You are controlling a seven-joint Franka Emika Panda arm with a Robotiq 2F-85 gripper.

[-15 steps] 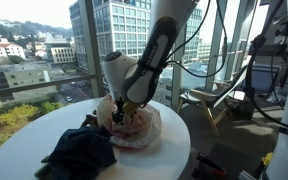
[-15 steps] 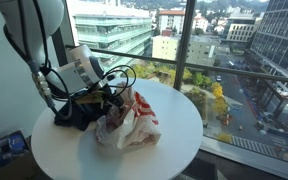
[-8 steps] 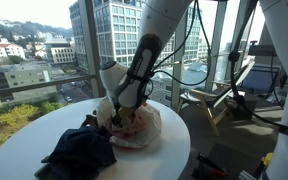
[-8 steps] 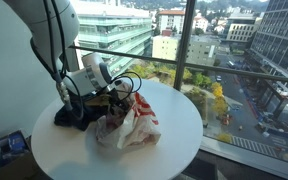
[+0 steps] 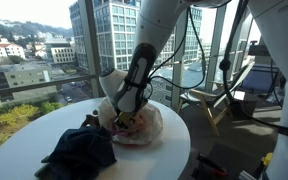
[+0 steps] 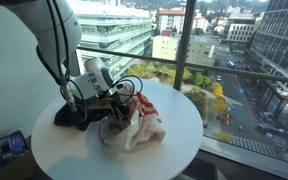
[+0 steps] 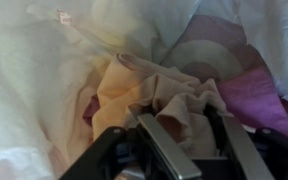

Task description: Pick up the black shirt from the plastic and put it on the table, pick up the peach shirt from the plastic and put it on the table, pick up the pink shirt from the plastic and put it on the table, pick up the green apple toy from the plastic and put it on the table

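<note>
The gripper [image 7: 192,128] is down inside the mouth of the plastic bag [image 7: 34,90]. Its two fingers [image 7: 167,145] stand either side of a bunched fold of the peach shirt [image 7: 154,95]. Whether they pinch the cloth or only straddle it cannot be told.

Only the wrist view shows this. There the peach cloth fills the middle of the bag, and the pink shirt [image 7: 252,98] lies just beside it, partly under the clear film. In both exterior views the gripper [image 5: 124,117] [image 6: 118,99] is sunk in the crumpled plastic bag [image 5: 147,128] [image 6: 142,125]. Its fingertips are hidden, and the bag's contents read only as reddish tints.

The bag sits near the middle of the round worktop [image 5: 39,125] [image 6: 179,135]. The black shirt [image 5: 79,150] [image 6: 72,115] lies heaped against the bag, touching it and reaching close to the worktop's edge. Away from that heap, a broad bare stretch of worktop runs from the bag to the rim.

The arm's black cables [image 6: 126,80] loop just above the bag. Window glass [image 6: 214,60] stands close behind the worktop's far edge.
</note>
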